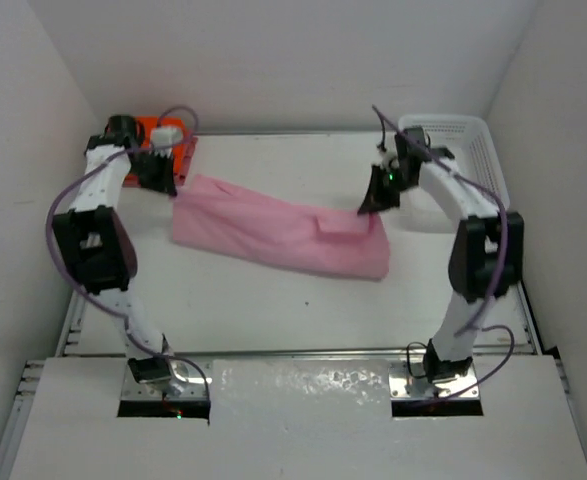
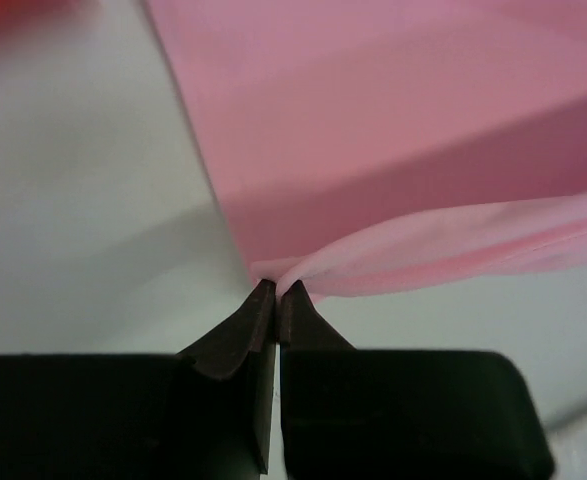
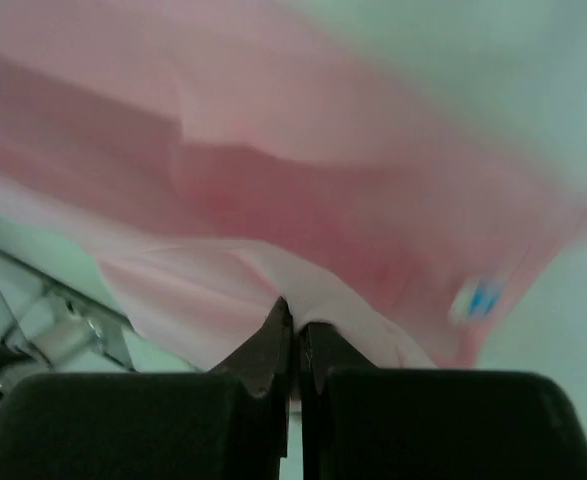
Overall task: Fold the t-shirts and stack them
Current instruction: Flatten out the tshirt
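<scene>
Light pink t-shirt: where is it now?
Top view: the light pink t-shirt spans the table, held between the left pincer by the orange shirt and the right pincer by the basket.

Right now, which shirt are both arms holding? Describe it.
On the white table, look midway between the basket at far right and the orange shirt at far left. The pink shirt stretches there as a long band, the left gripper and right gripper pinching its ends; it alone is pale pink.
</scene>
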Robot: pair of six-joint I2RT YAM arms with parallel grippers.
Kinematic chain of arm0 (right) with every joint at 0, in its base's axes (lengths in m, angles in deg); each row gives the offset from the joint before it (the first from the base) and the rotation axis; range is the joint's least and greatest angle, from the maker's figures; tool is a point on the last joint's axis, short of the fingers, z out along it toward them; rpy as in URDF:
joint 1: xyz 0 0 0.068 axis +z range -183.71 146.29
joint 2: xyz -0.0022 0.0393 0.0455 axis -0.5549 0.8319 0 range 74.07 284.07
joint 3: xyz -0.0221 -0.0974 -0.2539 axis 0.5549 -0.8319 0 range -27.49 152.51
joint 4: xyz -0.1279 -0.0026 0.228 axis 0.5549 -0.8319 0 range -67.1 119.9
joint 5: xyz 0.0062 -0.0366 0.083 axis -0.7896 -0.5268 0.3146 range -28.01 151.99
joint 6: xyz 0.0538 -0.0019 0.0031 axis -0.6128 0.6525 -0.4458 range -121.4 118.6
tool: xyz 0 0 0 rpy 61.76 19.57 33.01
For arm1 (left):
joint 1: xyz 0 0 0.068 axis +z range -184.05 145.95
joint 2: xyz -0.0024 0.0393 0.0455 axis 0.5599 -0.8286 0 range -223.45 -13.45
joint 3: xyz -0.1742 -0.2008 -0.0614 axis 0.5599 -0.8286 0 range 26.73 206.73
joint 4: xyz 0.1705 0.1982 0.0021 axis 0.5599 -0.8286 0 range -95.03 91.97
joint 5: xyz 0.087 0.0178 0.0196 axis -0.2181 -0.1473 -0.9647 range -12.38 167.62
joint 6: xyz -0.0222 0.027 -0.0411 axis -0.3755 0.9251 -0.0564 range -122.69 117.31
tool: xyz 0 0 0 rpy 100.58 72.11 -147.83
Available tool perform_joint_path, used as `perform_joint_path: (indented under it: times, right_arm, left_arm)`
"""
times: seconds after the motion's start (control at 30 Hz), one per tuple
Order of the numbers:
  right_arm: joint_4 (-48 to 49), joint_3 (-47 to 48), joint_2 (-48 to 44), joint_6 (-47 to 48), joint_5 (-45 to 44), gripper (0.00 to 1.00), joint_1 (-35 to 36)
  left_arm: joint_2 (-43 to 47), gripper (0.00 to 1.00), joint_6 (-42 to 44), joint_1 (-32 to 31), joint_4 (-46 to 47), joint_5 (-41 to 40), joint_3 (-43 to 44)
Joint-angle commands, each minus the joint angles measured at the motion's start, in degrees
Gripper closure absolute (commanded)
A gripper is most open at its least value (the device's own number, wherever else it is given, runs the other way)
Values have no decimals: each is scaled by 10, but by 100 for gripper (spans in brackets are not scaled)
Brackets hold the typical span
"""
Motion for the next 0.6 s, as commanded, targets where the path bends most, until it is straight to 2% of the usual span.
perform_joint_path:
  times: [0.0, 0.03, 0.07, 0.1, 0.13, 0.17, 0.2, 0.23, 0.27, 0.33, 0.4, 0.47, 0.5, 0.57]
  right_arm:
    - [-87, 499, 247, 23, -35, 100, -14]
    - [-109, 630, 305, -10, -32, 100, -31]
    - [-76, 822, 347, -57, 14, 100, -46]
    - [-16, 842, 366, -183, 45, 100, -60]
    - [52, 813, 330, -241, 65, 100, -89]
    - [199, 670, 285, -275, 60, 100, -96]
    - [275, 585, 234, -291, 39, 100, -98]
    - [312, 532, 163, -280, 11, 100, -99]
    - [302, 509, 150, -250, -17, 100, -99]
    - [239, 547, 158, -227, -7, 100, -99]
    - [208, 543, 158, -200, 1, 100, -99]
    - [194, 472, 130, -182, -1, 100, -98]
    - [207, 398, 114, -166, 4, 100, -98]
    - [215, 323, 66, -137, 13, 100, -98]
  left_arm:
    - [-166, 100, -133, -34, 72, 7, 354]
    - [-201, 100, -158, -41, 67, 0, 533]
    - [-231, 100, -205, -42, 78, -7, 609]
    - [-246, 100, -218, -43, 110, -22, 655]
    - [-226, 100, -219, -50, 149, -32, 626]
    - [-199, 100, -234, -51, 254, -40, 581]
    - [-131, 100, -240, -52, 307, -36, 523]
    - [-104, 100, -241, -55, 341, -32, 444]
    - [-77, 100, -227, -62, 359, -42, 426]
    - [-67, 100, -204, -81, 337, -33, 406]
    - [-53, 100, -191, -89, 316, -11, 381]
    - [-33, 100, -183, -90, 305, -4, 325]
    - [-27, 100, -179, -90, 299, -5, 288]
    - [-12, 100, -151, -89, 256, -16, 259]
